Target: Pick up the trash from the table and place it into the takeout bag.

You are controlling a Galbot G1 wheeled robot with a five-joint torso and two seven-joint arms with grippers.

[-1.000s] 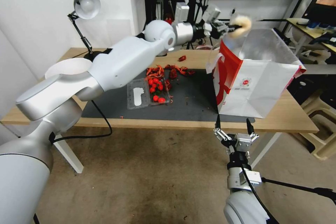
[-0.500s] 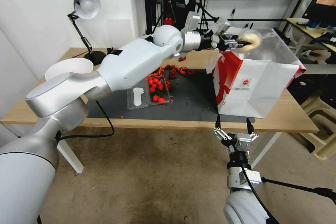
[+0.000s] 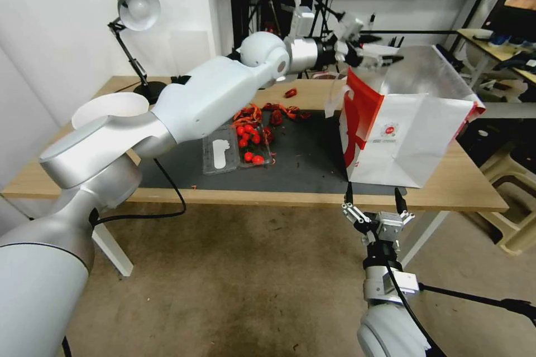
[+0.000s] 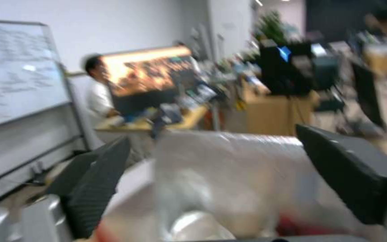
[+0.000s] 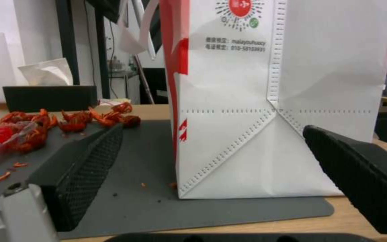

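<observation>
The takeout bag (image 3: 413,139), white with red side panels and a foil lining, stands open on the right of the table (image 3: 463,192). My left gripper (image 3: 388,54) hovers over the bag's left top edge, open, with nothing between its fingers. In the left wrist view the left gripper (image 4: 213,141) looks out over the foil lining (image 4: 238,164) into the room; pale blurred shapes lie inside the bag. My right gripper (image 3: 373,201) waits open in front of the table's front edge, facing the bag (image 5: 247,101). Red shell scraps (image 3: 279,113) lie on the dark mat (image 3: 301,164).
A clear tray of cherry tomatoes (image 3: 237,148) sits mid-mat, a large white bowl (image 3: 109,109) at the table's left end, and a desk lamp (image 3: 134,11) at the back left. A tissue box (image 5: 48,95) stands behind the scraps. Chairs and desks crowd the right side.
The left gripper held a beige round thing in clear plastic over the bag; now its fingers are open and the thing is gone from them. The right arm has not moved.
</observation>
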